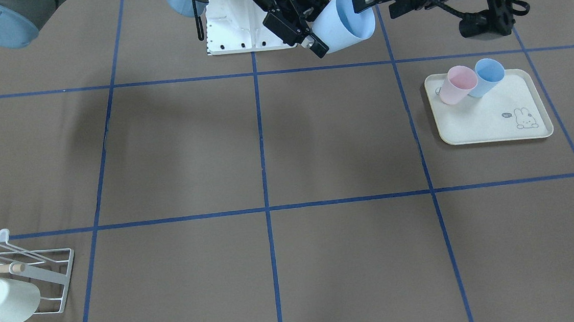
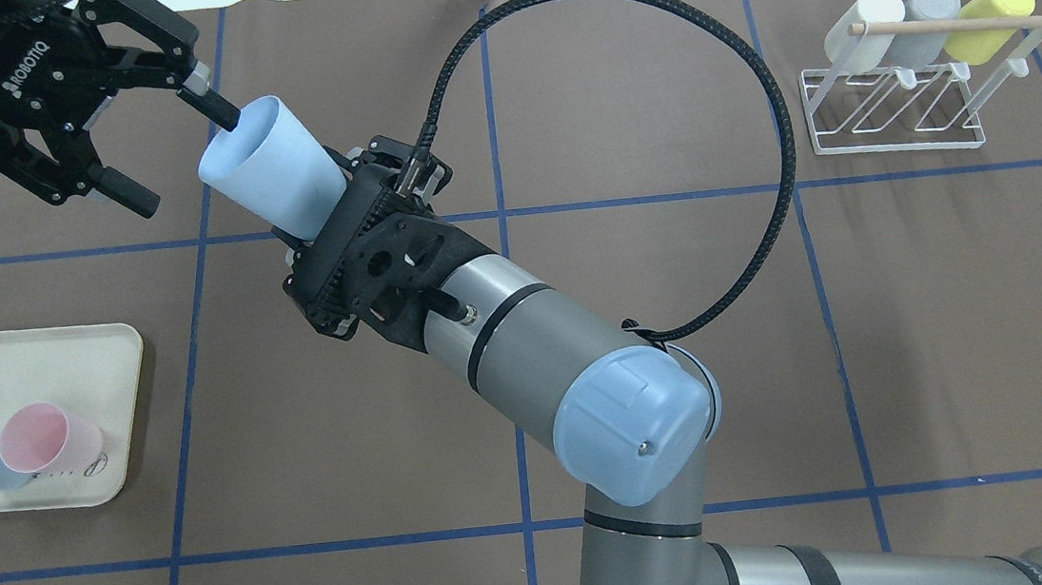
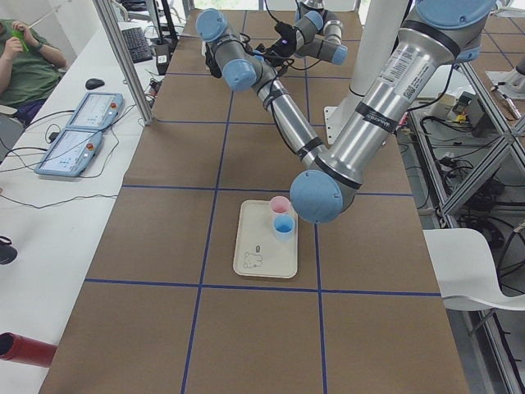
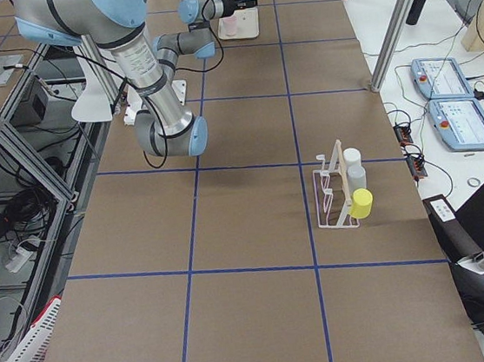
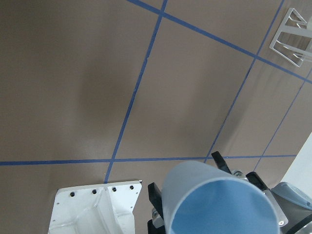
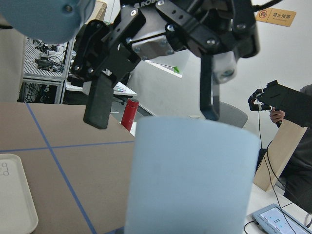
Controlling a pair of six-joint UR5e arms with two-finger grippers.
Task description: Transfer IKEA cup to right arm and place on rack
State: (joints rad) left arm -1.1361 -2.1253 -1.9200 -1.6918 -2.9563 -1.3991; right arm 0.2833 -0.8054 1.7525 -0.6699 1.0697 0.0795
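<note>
While the IKEA cup [image 1: 345,21] is clenched by its base in the right gripper [image 1: 318,21], its long axis tilted mouth-first toward the released left gripper [image 2: 181,158], one finger [image 2: 206,103] at the rim, the rack [image 2: 896,113] is noted well apart behind the right gripper.

Three cups [image 2: 929,10] line the rack [image 2: 893,137]'s far side; open tabletop [image 2: 667,221] stretches between rack and tray [image 2: 60,366].

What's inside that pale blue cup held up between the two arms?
One finger of the left end effector pokes just inside the rim of the pale blue cup; its other finger is outside, apart. The interior looks empty, but the bottom is out of sight.
</note>
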